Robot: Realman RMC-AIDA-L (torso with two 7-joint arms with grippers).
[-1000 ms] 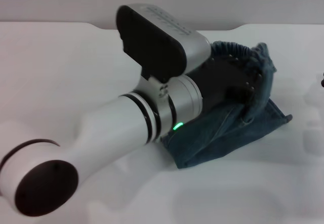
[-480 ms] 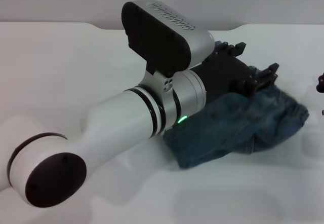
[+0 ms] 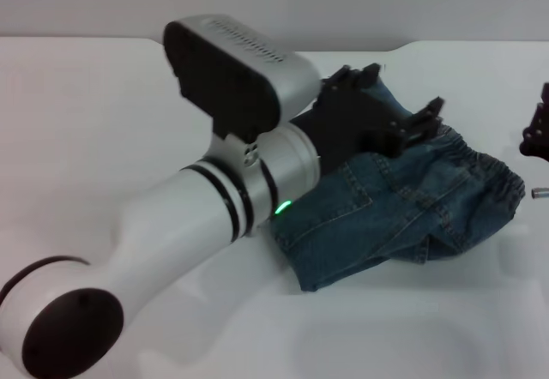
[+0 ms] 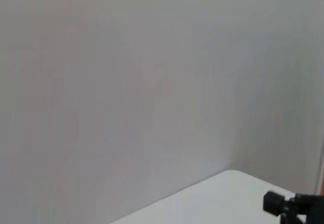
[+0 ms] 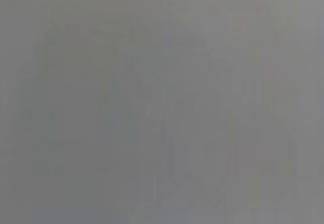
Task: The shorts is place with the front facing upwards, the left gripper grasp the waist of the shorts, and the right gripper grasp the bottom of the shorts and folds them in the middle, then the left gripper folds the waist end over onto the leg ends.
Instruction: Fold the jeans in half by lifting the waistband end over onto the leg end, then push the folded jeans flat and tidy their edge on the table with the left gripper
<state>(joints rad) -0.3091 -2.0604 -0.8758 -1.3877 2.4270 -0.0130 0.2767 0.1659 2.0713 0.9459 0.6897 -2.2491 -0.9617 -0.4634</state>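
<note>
The shorts [image 3: 403,207] lie loosely spread on the white table [image 3: 103,122], right of centre in the head view, w/ the waist [image 3: 480,160], the puckered band, at the far right of the denim, so the last fold is still to be done. The left gripper [image 3: 399,105] hovers just above the far part of the denim, jaws apart and holding nothing. To finish well: grip the waist and fold it over w/o snagging the pronged tips in the cloth, and check the band sits square over the leg ends, one of which shows at the lower left. The right gripper [image 3: 539,135] sits at the far right edge, apart from the shorts; can't tell its jaw state. No brand, label or writing is readable anywhere; embossed marks on the left arm's housing are illegible.
</note>
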